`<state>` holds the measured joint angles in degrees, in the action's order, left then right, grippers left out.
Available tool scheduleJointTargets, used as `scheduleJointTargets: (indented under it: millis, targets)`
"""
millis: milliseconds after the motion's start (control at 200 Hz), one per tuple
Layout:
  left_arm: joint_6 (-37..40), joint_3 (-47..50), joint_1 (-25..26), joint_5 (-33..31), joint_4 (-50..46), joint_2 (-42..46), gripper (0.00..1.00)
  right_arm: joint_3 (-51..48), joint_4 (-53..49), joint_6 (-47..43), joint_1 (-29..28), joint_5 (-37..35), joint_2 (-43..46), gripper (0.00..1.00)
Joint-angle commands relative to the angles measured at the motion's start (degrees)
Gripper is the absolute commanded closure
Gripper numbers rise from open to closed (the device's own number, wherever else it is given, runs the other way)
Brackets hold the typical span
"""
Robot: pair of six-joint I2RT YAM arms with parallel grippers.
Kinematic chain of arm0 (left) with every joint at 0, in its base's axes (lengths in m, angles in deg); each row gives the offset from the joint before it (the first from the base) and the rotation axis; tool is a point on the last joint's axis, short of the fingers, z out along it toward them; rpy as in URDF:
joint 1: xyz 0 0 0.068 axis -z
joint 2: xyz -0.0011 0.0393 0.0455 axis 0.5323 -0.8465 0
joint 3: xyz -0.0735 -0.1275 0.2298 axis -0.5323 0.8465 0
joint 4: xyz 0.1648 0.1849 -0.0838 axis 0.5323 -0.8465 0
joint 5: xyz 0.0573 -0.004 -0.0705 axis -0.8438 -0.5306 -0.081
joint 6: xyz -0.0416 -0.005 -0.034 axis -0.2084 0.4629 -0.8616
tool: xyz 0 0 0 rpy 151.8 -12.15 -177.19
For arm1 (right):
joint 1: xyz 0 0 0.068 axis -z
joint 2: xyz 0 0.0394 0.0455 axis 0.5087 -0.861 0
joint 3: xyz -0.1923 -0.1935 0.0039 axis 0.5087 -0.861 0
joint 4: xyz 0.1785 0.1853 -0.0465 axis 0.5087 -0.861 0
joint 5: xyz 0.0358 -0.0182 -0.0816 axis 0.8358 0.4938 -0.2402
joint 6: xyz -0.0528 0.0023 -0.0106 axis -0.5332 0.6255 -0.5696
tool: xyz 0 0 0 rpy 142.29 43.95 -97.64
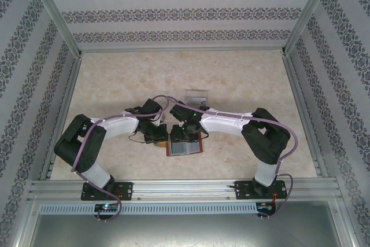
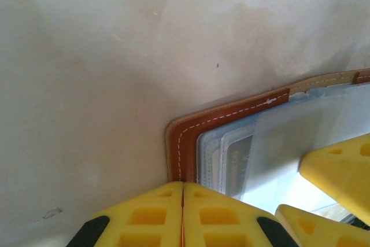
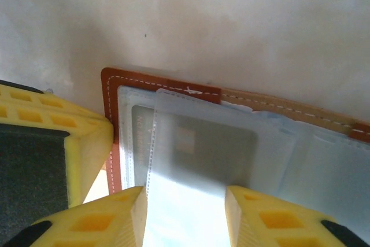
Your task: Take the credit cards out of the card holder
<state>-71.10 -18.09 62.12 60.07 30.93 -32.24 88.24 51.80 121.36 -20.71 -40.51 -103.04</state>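
The card holder (image 1: 186, 147) lies open on the table, its reddish-brown leather cover (image 3: 111, 88) around grey-blue translucent pockets. A dark grey-black credit card (image 3: 202, 150) sits inside a pocket, its edge also seen as a dark strip (image 2: 238, 165). My left gripper (image 2: 183, 188) is shut, its tips resting at the holder's left corner (image 2: 180, 134). My right gripper (image 3: 186, 212) is open above the pockets. Its fingers (image 3: 132, 215) stand on either side of a pale translucent flap (image 3: 185, 195) that overlaps the dark card. The pale cards are not distinguishable.
A clear plastic tray (image 1: 195, 95) stands on the beige table (image 1: 243, 79) just beyond the grippers. Patterned walls and metal rails (image 1: 185, 189) enclose the workspace. The right gripper's yellow fingers (image 2: 341, 169) crowd the left wrist view's right side.
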Motion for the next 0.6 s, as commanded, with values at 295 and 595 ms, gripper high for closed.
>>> scheduleJointTargets:
  millis: [295, 595]
  targets:
    - [1.61, 1.66, 0.47, 0.74, -0.38, -0.04, 0.92, 4.96, -10.97, -0.53, -2.41, -8.40, -2.36, 0.47]
    - [2.04, 1.62, 0.46, 0.95, -0.65, -0.61, 0.92, 5.43, -10.48, -1.02, -2.50, -7.90, -3.76, 0.40]
